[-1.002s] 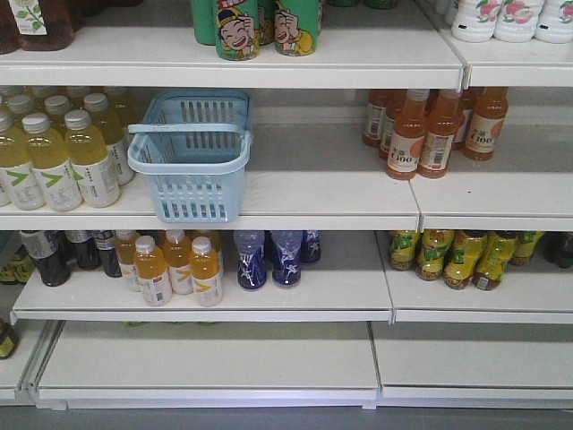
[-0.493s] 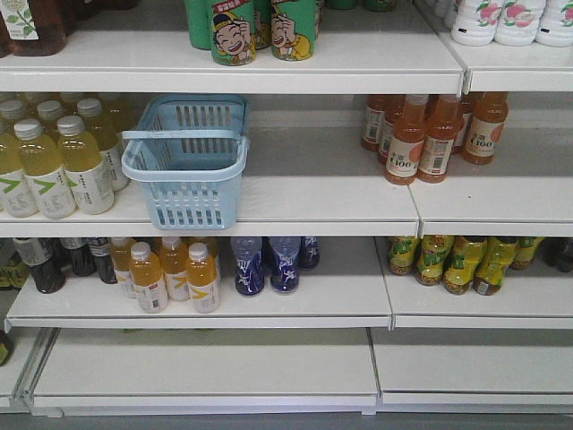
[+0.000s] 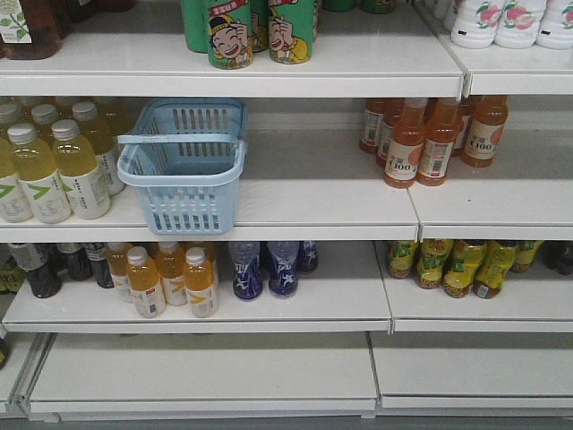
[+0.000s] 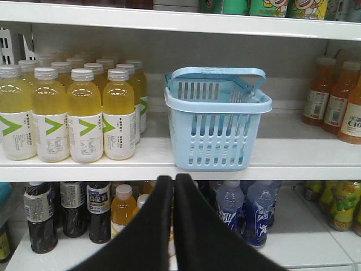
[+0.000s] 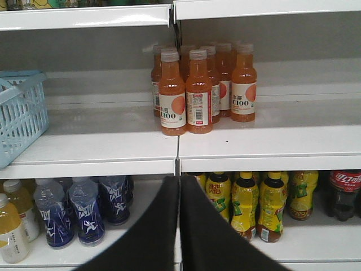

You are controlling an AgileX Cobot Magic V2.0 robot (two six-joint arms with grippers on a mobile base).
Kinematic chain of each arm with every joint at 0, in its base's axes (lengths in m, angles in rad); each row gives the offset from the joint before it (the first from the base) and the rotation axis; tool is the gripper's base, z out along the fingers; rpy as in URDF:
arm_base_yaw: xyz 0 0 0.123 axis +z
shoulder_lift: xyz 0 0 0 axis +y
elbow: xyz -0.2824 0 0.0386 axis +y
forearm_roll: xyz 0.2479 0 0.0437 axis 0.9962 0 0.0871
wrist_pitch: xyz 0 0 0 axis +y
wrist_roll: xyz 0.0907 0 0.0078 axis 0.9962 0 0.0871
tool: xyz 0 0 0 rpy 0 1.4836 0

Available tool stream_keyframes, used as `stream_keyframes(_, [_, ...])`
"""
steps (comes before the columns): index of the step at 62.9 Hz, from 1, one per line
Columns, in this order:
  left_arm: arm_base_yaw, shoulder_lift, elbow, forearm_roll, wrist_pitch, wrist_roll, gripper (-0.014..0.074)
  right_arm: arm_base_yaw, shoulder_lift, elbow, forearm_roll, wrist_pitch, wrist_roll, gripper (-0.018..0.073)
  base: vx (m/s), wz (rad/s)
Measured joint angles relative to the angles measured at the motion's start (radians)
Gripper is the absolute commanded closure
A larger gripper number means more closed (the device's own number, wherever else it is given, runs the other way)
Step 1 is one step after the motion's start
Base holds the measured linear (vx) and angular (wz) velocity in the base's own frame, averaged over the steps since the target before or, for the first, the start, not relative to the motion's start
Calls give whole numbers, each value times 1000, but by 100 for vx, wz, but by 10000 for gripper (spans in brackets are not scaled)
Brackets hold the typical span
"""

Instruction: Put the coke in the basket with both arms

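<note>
The light blue basket (image 3: 179, 176) stands on the middle shelf, slotted sides toward me, handles lying on its rim. In the left wrist view the basket (image 4: 217, 105) is straight ahead and above my left gripper (image 4: 173, 178), whose black jaws are pressed together with nothing between them. In the right wrist view the basket (image 5: 22, 118) is at the left edge. My right gripper (image 5: 179, 178) is shut and empty, pointing at the seam between two shelf boards. The all-red coke is out of view. Neither arm shows in the front view.
Yellow drink bottles (image 3: 54, 166) stand left of the basket, orange juice bottles (image 3: 421, 139) to its right. Below are orange bottles (image 3: 166, 278), blue bottles (image 3: 264, 267), yellow-green bottles (image 3: 457, 264) and a dark cola bottle with a red label (image 5: 345, 195). The bottom shelf (image 3: 206, 367) is bare.
The whole front view has shifted: shelves, basket and bottles now sit lower and slightly further left in the frame. Nothing on the shelves has moved relative to the rest.
</note>
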Motion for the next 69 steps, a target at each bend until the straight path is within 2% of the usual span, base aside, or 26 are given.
stream_keyframes(69, [0, 0, 0, 0, 0, 0, 603, 0, 0, 0, 0, 0, 0, 564, 1, 0])
